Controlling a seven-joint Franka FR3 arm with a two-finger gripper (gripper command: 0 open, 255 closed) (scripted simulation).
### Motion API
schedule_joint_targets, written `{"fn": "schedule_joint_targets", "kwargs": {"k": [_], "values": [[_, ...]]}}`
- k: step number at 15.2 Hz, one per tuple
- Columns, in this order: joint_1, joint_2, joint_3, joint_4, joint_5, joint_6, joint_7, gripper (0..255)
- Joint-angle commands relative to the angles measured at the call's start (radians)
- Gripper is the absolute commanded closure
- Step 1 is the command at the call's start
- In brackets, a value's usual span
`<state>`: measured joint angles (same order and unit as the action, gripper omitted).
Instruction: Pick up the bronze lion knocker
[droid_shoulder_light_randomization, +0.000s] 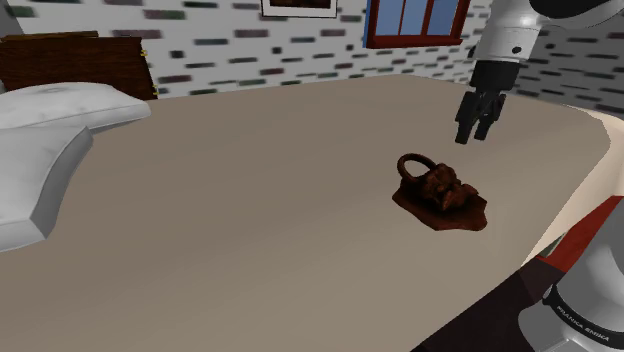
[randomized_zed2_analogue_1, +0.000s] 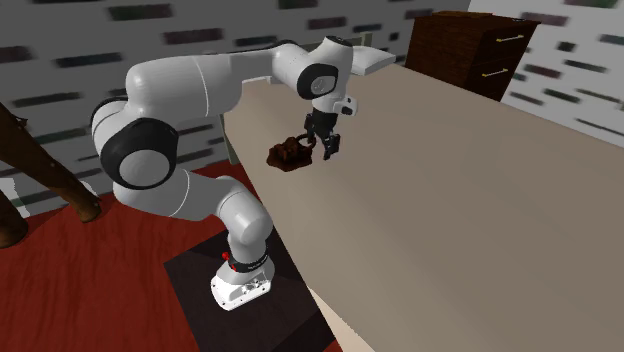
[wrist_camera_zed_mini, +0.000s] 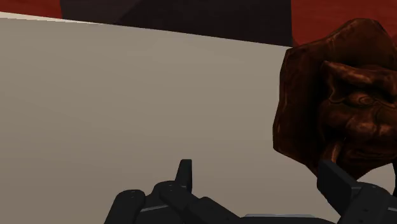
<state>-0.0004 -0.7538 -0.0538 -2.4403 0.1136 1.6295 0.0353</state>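
Knocker (droid_shoulder_light_randomization: 440, 192), a dark reddish-brown lion face on a lobed plate with a ring at one end, lies flat on the tan table (droid_shoulder_light_randomization: 220, 230), right of centre in the shoulder view. Expect it to be stiff, heavy and slick; you could pinch the ring or the plate's edges. Gripper (droid_shoulder_light_randomization: 472, 134) hovers just beyond, jaws wide, empty. Brick wall (droid_shoulder_light_randomization: 250, 45) behind.

In the wrist view the lion knocker (wrist_camera_zed_mini: 331, 95) runs off the picture's edge, and one finger (wrist_camera_zed_mini: 336, 184) of the gripper (wrist_camera_zed_mini: 256, 167) covers part of its rim. In the second exterior view the gripper hides part of it, its face too small to read. Beyond the table (droid_shoulder_light_randomization: 250, 200), the window (droid_shoulder_light_randomization: 415, 20) and picture frame (droid_shoulder_light_randomization: 297, 6) are cut by the shoulder view's top edge.
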Motion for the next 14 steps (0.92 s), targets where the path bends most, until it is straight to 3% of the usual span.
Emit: {"fn": "schedule_joint_targets", "kwargs": {"k": [1,5,9,14], "values": [[0.0,0.0,0.0,0.0,0.0,0.0,0.0,0],[-0.05,-0.132,0.215,-0.101,0.067,0.151,0.368,0],[-0.129,-0.167,0.465,-0.114,0.107,0.282,0.737,0],[-0.121,-0.172,0.485,-0.181,0.125,0.344,0.739,0]]}}
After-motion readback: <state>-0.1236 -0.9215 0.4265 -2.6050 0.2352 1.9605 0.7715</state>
